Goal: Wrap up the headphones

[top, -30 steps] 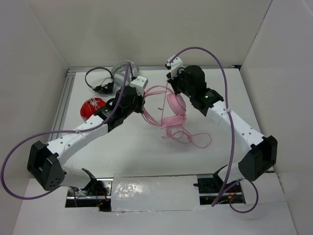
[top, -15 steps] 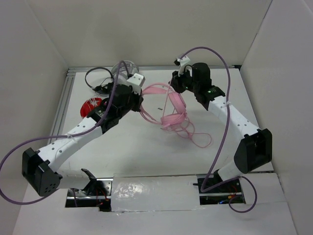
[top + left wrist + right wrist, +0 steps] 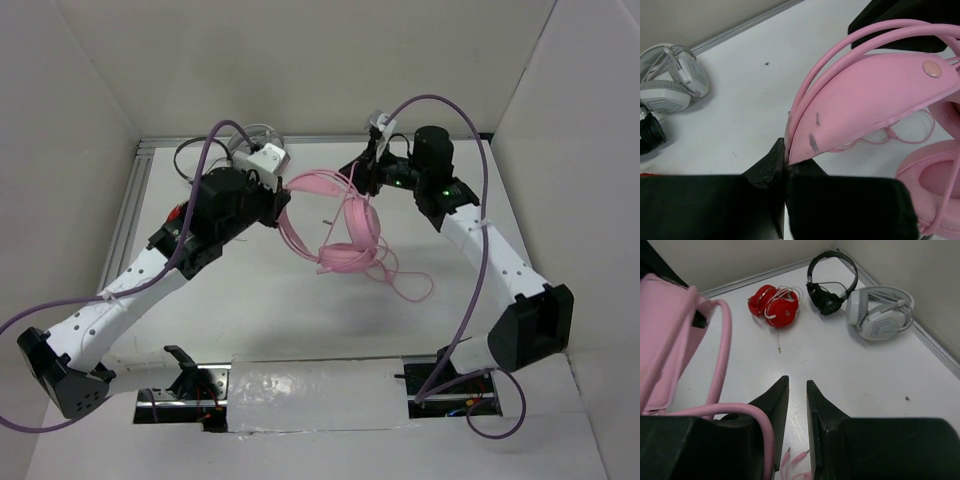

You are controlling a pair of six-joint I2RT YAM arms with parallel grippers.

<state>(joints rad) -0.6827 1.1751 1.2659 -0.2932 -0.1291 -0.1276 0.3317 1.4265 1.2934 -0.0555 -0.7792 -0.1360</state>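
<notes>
The near half of the table (image 3: 290,320) lies open between the left arm (image 3: 140,280) and right arm (image 3: 490,250). Mid-table, the pink headphones (image 3: 360,225) and their looping cable (image 3: 410,295) bar the way. Red headphones (image 3: 775,302), black headphones (image 3: 827,290) and white headphones (image 3: 880,315) crowd the far left corner, packed close, perhaps touching.

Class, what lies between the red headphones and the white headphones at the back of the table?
The black headphones lie between them, clearest in the right wrist view.
</notes>
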